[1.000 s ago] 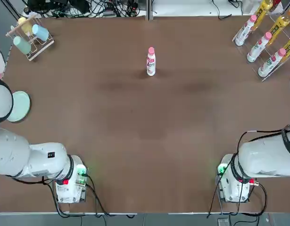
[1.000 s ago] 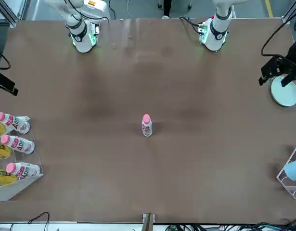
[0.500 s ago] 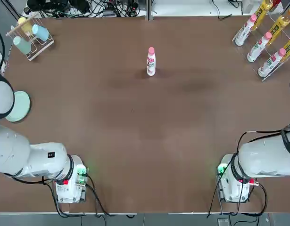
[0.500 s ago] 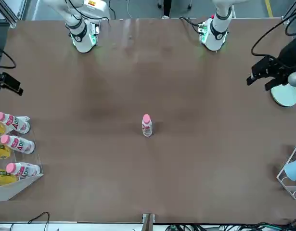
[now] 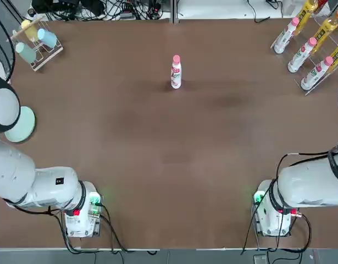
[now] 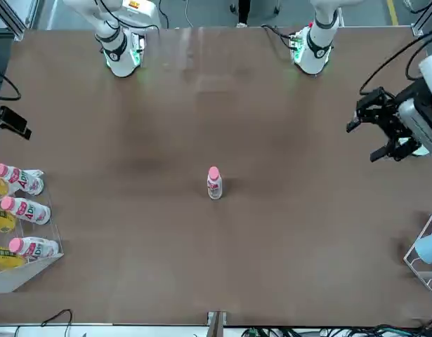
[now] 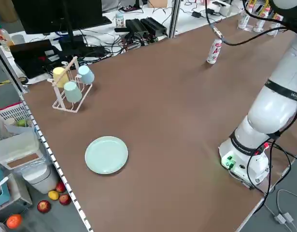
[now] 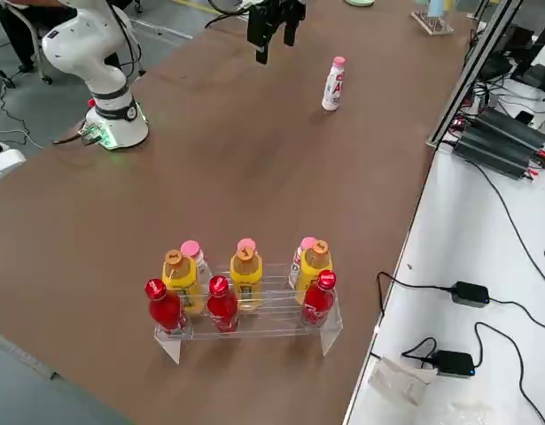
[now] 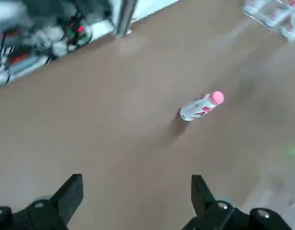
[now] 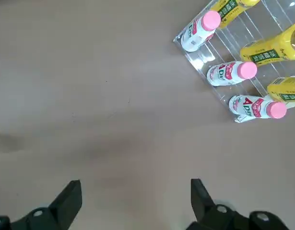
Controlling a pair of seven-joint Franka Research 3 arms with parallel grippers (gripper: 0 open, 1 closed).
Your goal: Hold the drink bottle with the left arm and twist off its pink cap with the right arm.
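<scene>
our left gripper (image 6: 381, 133) hangs with jaws wide and empty, well apart from the drink bottle (image 6: 214, 185). the bottle stands upright mid-table, pink cap (image 6: 213, 171) up. we judge the left arm nearer.

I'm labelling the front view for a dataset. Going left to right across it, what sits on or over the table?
Clear rack of bottles → drink bottle with its pink cap → left gripper, fingers open, hovering over the table → wire cup rack at the right edge.
</scene>
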